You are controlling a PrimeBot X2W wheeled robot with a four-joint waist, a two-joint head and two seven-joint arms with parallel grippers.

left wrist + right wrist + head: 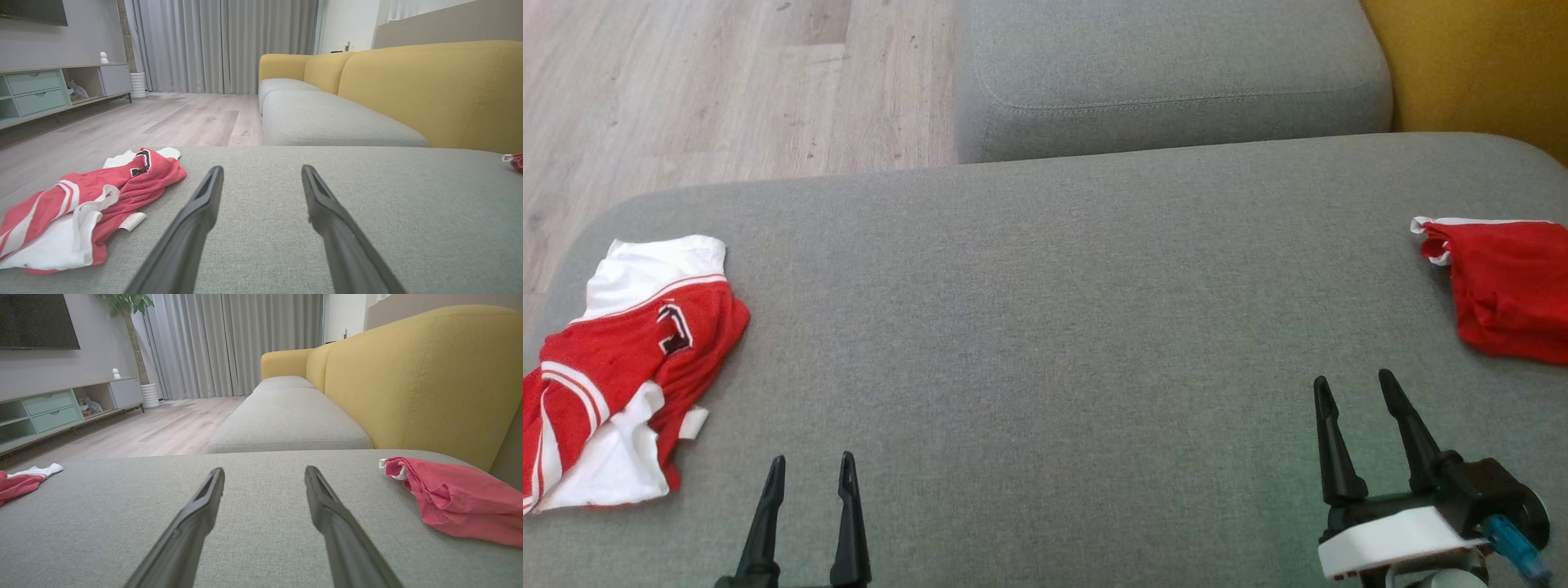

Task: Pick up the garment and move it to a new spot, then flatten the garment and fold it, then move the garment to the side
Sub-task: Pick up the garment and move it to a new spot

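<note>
Two-armed, hovering over grey cushion [1045, 327] between jersey [629, 359] and red garment [1511, 286]; holding left end effector [813, 457] and right end effector [1352, 376] spread apart, empty.

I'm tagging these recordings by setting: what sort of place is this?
Most likely a home living room: a yellow-backed sofa, a wall-mounted TV above a low cabinet, and floor-length curtains.

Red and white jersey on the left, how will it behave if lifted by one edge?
Probably floppy: the jersey lies crumpled in soft folds, so it should drape and unfurl. Likely light, since the cloth looks thin. A push would probably bunch it on the grey cushion.
</note>
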